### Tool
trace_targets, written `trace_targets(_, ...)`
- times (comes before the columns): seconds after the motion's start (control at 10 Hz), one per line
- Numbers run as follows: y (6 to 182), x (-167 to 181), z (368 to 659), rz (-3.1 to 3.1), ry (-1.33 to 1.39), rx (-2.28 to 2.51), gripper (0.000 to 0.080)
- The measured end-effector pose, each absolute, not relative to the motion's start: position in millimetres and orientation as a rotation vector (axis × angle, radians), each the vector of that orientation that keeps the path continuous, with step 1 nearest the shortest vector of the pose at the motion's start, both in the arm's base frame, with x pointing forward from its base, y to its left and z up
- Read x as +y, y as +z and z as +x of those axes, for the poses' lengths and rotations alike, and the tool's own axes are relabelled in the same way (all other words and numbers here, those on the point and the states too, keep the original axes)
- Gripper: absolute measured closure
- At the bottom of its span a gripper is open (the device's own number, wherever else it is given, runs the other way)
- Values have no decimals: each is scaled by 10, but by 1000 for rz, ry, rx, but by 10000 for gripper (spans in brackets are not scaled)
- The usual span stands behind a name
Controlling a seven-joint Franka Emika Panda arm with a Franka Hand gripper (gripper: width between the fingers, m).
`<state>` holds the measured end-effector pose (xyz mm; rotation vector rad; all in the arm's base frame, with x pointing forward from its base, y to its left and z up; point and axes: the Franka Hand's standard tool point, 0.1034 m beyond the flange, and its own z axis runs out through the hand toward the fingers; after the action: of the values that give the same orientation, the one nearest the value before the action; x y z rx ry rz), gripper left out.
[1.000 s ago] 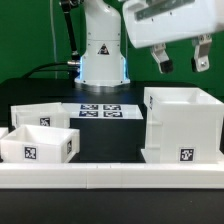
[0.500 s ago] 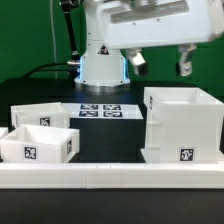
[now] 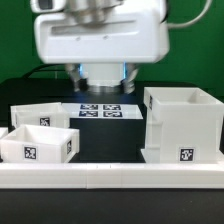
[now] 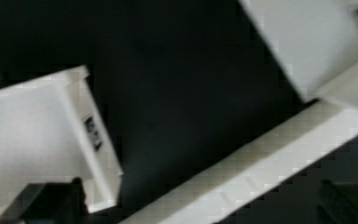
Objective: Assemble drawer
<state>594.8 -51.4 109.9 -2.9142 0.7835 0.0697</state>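
The white plastic drawer [image 3: 190,112] is lying in three parts on the black counter [image 3: 110,142] behind the long low white rail [image 3: 110,177], two open-topped trays [image 3: 56,148] apart from the cube-like housing [image 3: 168,132], while the jaws are gaping wide, holding nothing.

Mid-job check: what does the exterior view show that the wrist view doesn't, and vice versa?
Only the exterior view: the whole layout, with the front tray and rear tray on its left, the housing on its right, the marker board behind. Only the wrist view: the close look down past the fingertips, wide apart, nothing between them. Both: black table, the long white rail, and white drawer parts, though the wrist view crops those too tightly to say which.
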Motion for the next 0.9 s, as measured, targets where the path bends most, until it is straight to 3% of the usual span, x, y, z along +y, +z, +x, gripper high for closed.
trace_targets(0.1,946,-645,5913,-2848,84,809,150)
trace_targets(0.5,909,-665,5886,-2870,90,760,150)
trace_targets(0.9,568,-763,5634,-2980,46,625,150)
